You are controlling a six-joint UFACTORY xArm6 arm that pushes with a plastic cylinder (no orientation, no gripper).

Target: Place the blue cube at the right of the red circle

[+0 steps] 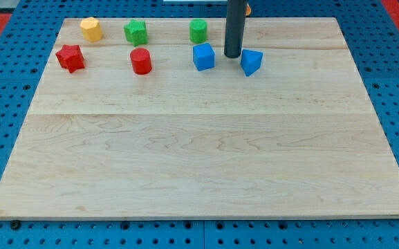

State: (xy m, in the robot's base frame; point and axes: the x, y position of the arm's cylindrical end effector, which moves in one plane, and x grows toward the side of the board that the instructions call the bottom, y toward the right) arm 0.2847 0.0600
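My tip [232,55] rests on the wooden board [199,159] near the view's top, in the gap between two blue blocks. It is a plain dark rod with nothing to open or close, and it holds nothing; whether it touches either neighbour cannot be told, though it seems to stand just clear of both.

The blue cube [203,57] sits at nine o'clock from my tip, just beside it. At three o'clock from my tip, also just beside it, lies the blue wedge-shaped block [251,62], tilted on one corner edge.

The red circle [141,61], a short upright cylinder, stands at nine o'clock from the blue cube, well apart from it, with bare wood between them. Further on at nine o'clock from the red circle lies the red star [70,57].

Along the board's top edge there are three more blocks. The green cylinder [198,30] is at twelve o'clock from the blue cube, near it but apart. The green star-like block [135,32] is at twelve o'clock from the red circle. The yellow hexagonal block [91,29] is at one o'clock from the red star.

Behind the rod, at the top edge, a sliver of an orange block [248,10] peeks out; its shape cannot be told.
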